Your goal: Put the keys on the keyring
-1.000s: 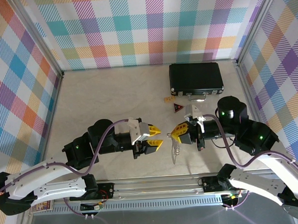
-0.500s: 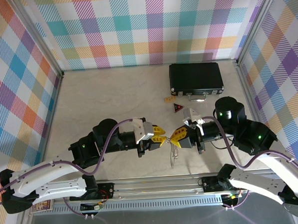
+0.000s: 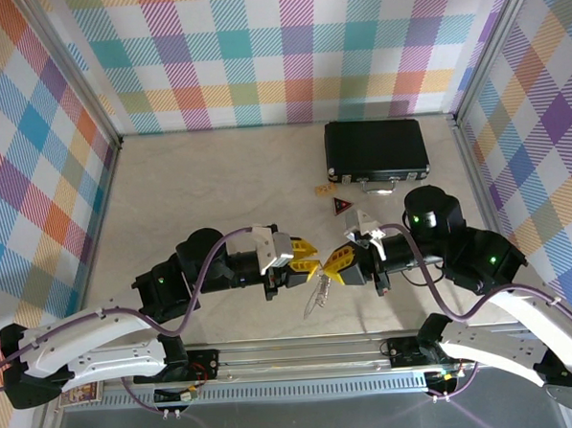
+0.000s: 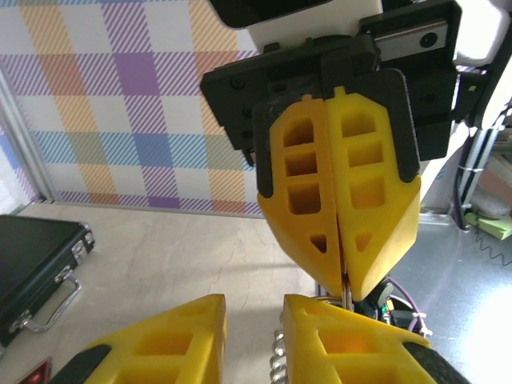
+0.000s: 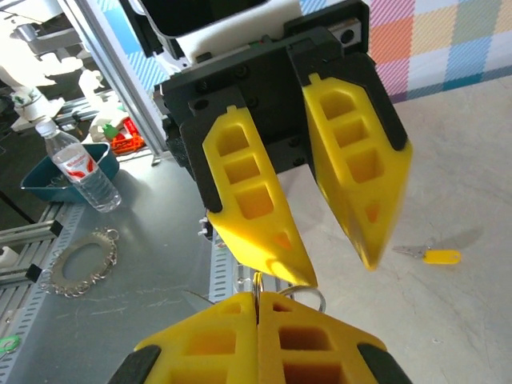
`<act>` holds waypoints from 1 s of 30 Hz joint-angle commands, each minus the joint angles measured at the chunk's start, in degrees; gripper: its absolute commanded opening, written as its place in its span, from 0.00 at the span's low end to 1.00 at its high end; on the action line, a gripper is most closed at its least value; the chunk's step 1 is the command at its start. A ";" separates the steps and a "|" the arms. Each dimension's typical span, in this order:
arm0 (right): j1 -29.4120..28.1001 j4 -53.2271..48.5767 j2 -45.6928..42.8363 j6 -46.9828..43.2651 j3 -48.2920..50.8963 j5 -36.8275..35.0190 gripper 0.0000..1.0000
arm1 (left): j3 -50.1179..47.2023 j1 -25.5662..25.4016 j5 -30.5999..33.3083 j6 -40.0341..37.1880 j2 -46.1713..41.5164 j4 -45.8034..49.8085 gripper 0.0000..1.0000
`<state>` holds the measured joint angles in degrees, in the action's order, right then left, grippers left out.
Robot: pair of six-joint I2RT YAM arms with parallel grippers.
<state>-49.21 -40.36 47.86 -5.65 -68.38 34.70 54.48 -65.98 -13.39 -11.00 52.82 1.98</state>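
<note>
In the top view, the table (image 3: 217, 179) has a pale beige, marble-like surface, and the walls carry a checked pattern in many colours. One black rectangular case (image 3: 376, 152) with silvery fittings lies at the far right. In front of it are two small tags, one tan tag (image 3: 325, 188) and one dark red triangular tag (image 3: 342, 206). The two arms meet tip to tip. The left gripper (image 3: 310, 258) has its yellow fingers a little apart. The right gripper (image 3: 329, 267) is clenched. The keyring (image 3: 317, 296), a thin silvery-gray elongated loop, reaches from these tips toward the near edge, tilted.

In the left wrist view, the left gripper (image 4: 254, 308) shows two yellow wedge-shaped fingers with a clear gap. A row of small silvery prongs of the keyring (image 4: 277, 364) stands in this gap, just beside one finger. I cannot tell if they touch. Opposite, the right gripper (image 4: 342, 280) has its two fingers pressed flat together, and a thin piece of metal is pinched at the tips. Each finger looks like matte plastic and has four cut-out windows, three boxy and one triangular.

In the right wrist view, the right gripper (image 5: 257, 308) is closed on a thin wire ring of the keyring (image 5: 302, 293). The left gripper (image 5: 340, 268) is released, and nothing is clearly held between its two fingers. One key (image 5: 428, 256), small and silver with a yellow head, lies flat on the beige table, well apart from both grippers.
</note>
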 commanded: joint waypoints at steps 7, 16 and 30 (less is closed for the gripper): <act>-0.93 -1.27 -0.31 -2.37 -2.90 -4.36 0.00 | 4.67 -0.47 1.36 -1.83 -4.20 15.18 0.29; -1.90 -2.49 1.73 -3.27 -4.35 -4.64 0.00 | 7.76 -0.50 -4.01 -1.87 -2.25 19.52 0.34; -5.10 -3.35 3.89 -5.16 -5.17 -7.87 0.00 | 9.24 -0.54 -4.10 -2.81 0.66 18.11 0.25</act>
<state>-53.65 -43.92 51.72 -9.21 -71.37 27.40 61.82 -65.98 -16.95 -13.13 52.99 20.86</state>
